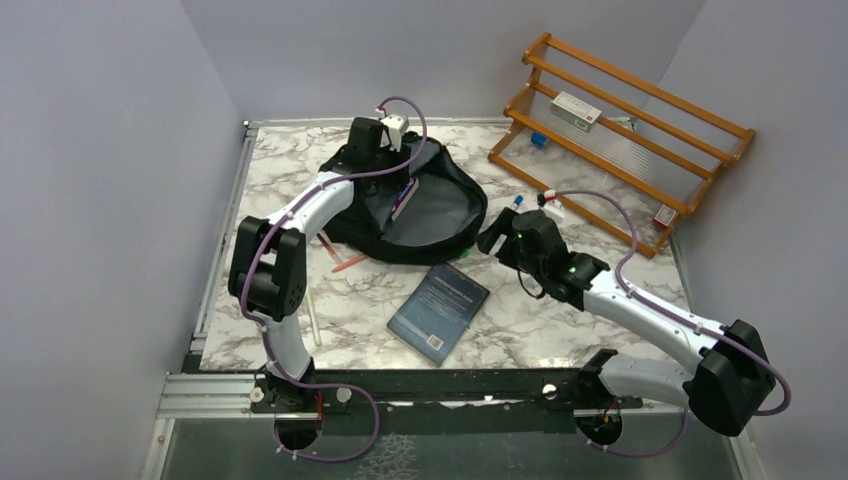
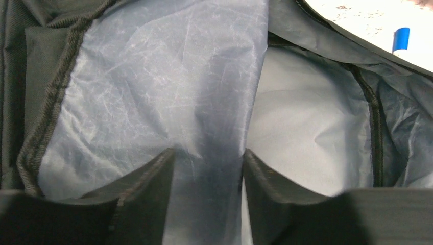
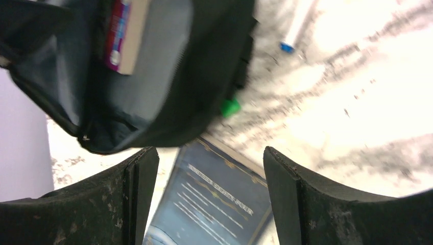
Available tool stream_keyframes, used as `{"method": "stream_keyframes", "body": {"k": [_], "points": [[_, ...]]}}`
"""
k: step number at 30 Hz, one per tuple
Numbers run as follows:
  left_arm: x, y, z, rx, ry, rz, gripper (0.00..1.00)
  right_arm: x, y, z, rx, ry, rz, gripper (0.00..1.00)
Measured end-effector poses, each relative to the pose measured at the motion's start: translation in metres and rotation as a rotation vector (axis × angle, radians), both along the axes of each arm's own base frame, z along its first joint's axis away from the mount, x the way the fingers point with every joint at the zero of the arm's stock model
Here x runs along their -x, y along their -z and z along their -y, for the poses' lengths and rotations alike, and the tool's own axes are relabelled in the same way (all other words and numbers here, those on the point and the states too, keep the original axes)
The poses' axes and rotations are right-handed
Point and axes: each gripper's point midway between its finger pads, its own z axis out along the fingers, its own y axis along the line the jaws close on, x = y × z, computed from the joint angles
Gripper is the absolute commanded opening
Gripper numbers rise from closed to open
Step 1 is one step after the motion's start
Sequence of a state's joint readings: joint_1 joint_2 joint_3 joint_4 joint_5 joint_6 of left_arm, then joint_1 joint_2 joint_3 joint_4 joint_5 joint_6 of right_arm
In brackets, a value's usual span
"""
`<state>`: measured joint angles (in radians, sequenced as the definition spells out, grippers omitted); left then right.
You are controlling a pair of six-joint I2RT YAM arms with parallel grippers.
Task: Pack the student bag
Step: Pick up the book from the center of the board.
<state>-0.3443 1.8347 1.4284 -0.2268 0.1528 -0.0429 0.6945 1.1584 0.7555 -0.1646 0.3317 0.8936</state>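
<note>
The student bag [image 1: 440,215] lies open at the back of the marble table, its grey lining showing. A purple-covered book [image 1: 403,200] stands inside it. My left gripper [image 1: 375,160] reaches into the bag's far end; in the left wrist view it [image 2: 209,158] is open, with a fold of grey lining [image 2: 168,81] running between its fingers. My right gripper [image 1: 493,238] hovers open just right of the bag. In the right wrist view it [image 3: 204,155] is above a dark blue book [image 3: 224,199], with the bag's rim [image 3: 168,112] and the purple book [image 3: 125,35] beyond.
The dark blue book [image 1: 438,310] lies flat in front of the bag. A red pen [image 1: 348,263] and a white pen [image 1: 312,320] lie at the left. A blue-capped marker [image 1: 517,202] lies right of the bag, a small green item [image 3: 230,107] by its rim. A wooden rack [image 1: 620,140] stands back right.
</note>
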Motion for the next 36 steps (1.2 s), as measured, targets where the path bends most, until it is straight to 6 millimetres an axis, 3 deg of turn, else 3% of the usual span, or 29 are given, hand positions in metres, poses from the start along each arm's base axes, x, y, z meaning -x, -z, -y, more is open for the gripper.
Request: {"method": "stream_keyframes", "body": {"k": [5,10,13,17,21,26,29,36], "points": [[0.003,-0.004,0.007,0.048,0.01,-0.015,0.69,0.025,0.032,0.014,0.005,0.039,-0.136,0.79],[0.009,-0.023,0.012,0.098,0.019,-0.002,0.72,0.042,0.052,0.018,-0.005,0.05,-0.224,0.79],[0.024,-0.039,0.012,0.131,0.035,0.011,0.72,0.05,0.06,0.021,-0.011,0.053,-0.256,0.79],[0.062,-0.05,0.011,0.179,0.061,-0.001,0.73,0.056,0.062,0.02,-0.026,0.051,-0.285,0.79],[0.108,-0.04,0.018,0.216,0.089,-0.062,0.74,0.061,0.066,0.018,-0.042,0.046,-0.318,0.79],[0.183,-0.023,0.05,0.232,0.193,-0.161,0.74,0.072,0.078,0.019,-0.051,0.043,-0.361,0.79],[0.214,-0.01,0.057,0.235,0.223,-0.214,0.74,0.077,0.083,0.02,-0.052,0.04,-0.378,0.79],[0.242,0.045,0.038,0.156,0.154,-0.34,0.74,0.082,0.084,0.017,-0.079,0.025,-0.398,0.79]]}}
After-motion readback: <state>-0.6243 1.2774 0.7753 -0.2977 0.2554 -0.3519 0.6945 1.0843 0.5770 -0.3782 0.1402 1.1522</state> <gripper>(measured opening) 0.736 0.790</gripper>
